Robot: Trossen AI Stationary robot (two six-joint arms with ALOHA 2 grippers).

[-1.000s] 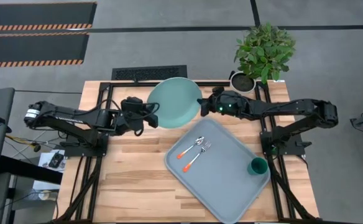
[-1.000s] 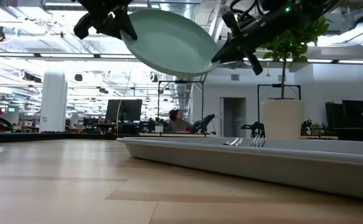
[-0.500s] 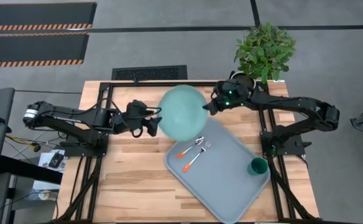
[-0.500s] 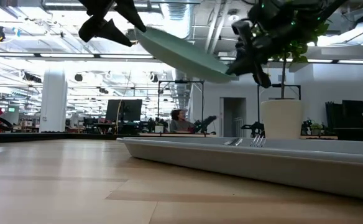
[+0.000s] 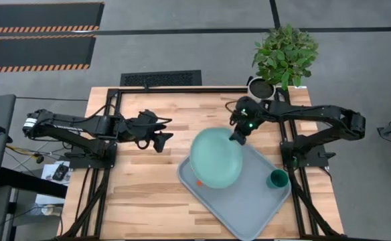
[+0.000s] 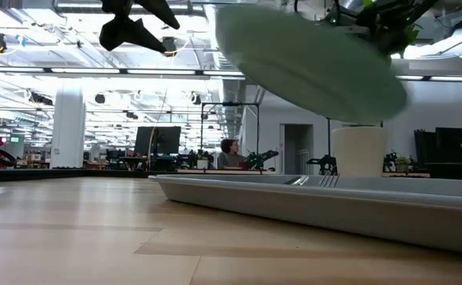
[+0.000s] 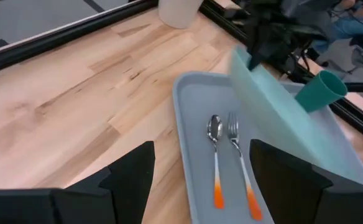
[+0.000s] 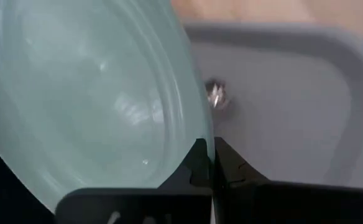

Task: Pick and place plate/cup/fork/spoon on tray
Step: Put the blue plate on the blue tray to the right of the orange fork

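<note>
The pale mint-green plate [image 5: 215,159] hangs tilted over the grey-blue tray [image 5: 252,201], with my right gripper [image 5: 236,138] shut on it. The tray lies flat on the wooden table. In the left wrist view the spoon [image 7: 214,140] and fork [image 7: 235,143] lie side by side on the tray, orange handle ends toward the near edge; from above the plate covers them. The dark green cup [image 5: 276,179] stands at the tray's right side. My left gripper [image 5: 163,132] hovers open over the table, left of the plate, touching nothing. My right gripper pinches the plate's rim [image 8: 197,134] between its two fingers, at the plate's far right edge [image 5: 231,136]. The fingers come from the far right, slanting down. The plate is lifted clear of the tray and tilted [image 6: 310,59], reaching out from the fingers toward the near left.
A white plant pot [image 5: 260,87] with a leafy plant [image 5: 286,52] stands at the far right corner. Bare wood [image 5: 142,187] lies left of the tray. Black frame rails [image 5: 108,127] run along the table's sides. A person [image 6: 228,152] sits in the room far behind.
My left gripper has opened and let go of the plate's left rim, staying left of it. My right gripper has carried the plate from over the far table toward the near edge and right, over the tray, where it now covers the fork and spoon.
</note>
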